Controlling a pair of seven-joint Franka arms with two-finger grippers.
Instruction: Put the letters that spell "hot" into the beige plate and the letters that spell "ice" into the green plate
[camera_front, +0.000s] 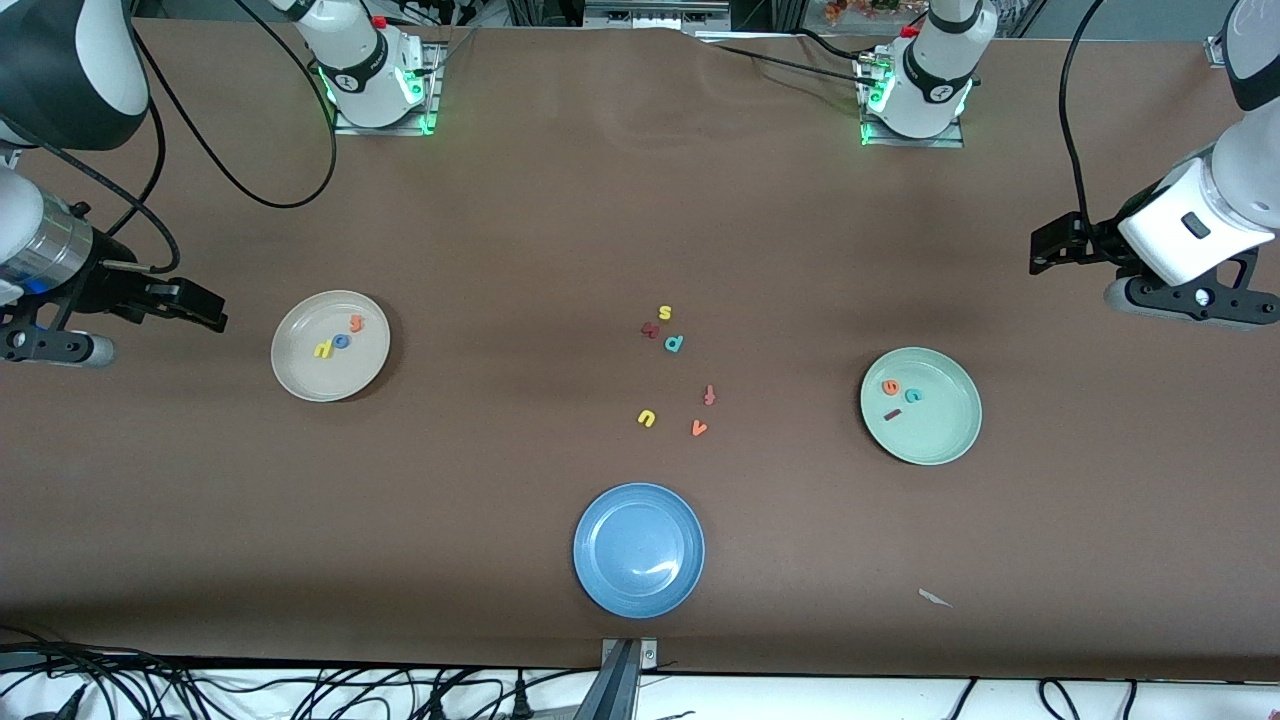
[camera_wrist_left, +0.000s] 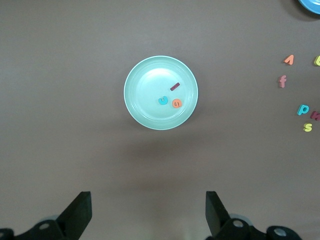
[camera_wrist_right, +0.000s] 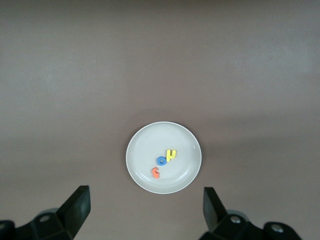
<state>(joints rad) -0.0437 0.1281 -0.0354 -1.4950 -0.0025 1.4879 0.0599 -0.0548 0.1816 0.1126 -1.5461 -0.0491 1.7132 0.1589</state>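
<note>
The beige plate (camera_front: 310, 375) (camera_wrist_right: 145, 142) holds the yellow h (camera_front: 323, 349) (camera_wrist_right: 171, 155), blue o (camera_front: 341, 341) (camera_wrist_right: 161, 161) and orange t (camera_front: 357, 322) (camera_wrist_right: 156, 173). In the green plate (camera_front: 945, 430) (camera_wrist_left: 145, 107) lie the orange e (camera_front: 890, 387) (camera_wrist_left: 176, 103), teal c (camera_front: 912, 395) (camera_wrist_left: 163, 100) and maroon i (camera_front: 892, 413) (camera_wrist_left: 175, 86). My right gripper (camera_front: 205, 305) (camera_wrist_right: 145, 200) hangs open and empty over bare table at the right arm's end. My left gripper (camera_front: 1048, 250) (camera_wrist_left: 148, 205) hangs open and empty over bare table at the left arm's end.
A blue plate (camera_front: 600, 520) sits mid-table near the front camera. Loose letters lie between the plates: yellow s (camera_front: 665, 313), maroon squiggle (camera_front: 650, 329), teal p (camera_front: 674, 343), reddish f (camera_front: 709, 395), yellow u (camera_front: 646, 418), orange v (camera_front: 699, 428). A white scrap (camera_front: 935, 598) lies near the front edge.
</note>
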